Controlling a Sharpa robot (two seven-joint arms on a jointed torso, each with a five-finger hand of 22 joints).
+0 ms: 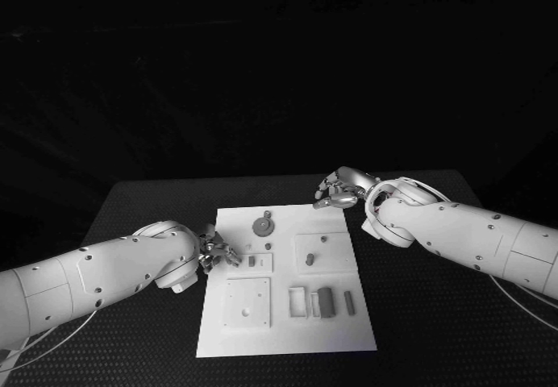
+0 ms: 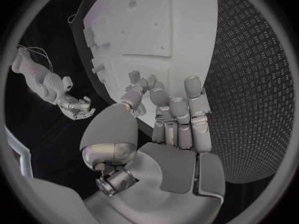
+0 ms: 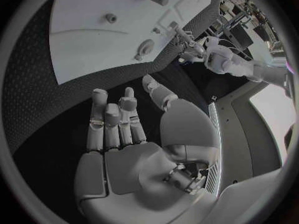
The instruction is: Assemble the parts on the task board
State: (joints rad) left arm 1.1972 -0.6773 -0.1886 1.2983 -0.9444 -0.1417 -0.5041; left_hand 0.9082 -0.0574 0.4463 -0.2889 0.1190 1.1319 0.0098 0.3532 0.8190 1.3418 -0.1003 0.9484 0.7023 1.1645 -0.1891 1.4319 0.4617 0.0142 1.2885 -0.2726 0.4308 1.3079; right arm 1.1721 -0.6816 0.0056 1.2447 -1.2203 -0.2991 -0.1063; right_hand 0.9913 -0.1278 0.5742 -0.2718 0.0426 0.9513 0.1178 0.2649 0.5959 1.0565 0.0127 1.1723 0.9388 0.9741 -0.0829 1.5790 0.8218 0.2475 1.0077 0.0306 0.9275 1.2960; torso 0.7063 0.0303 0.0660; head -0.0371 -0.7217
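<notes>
Spread across the black table (image 1: pixel 442 322), the white task board (image 1: pixel 285 334) carries small grey parts (image 1: pixel 326 300) (several lying in its recesses). At its left edge the left hand (image 1: pixel 218 254) hovers over the board, fingers apart. Beyond the far right corner, the right hand (image 1: pixel 341 190) hangs empty, fingers loosely parted.

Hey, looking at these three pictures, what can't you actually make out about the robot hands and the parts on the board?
- Head view: the left robot hand is in plain view, but whether it touches the small part at the board's edge is unclear.
- Left wrist view: the fingers cover part of the board.
</notes>
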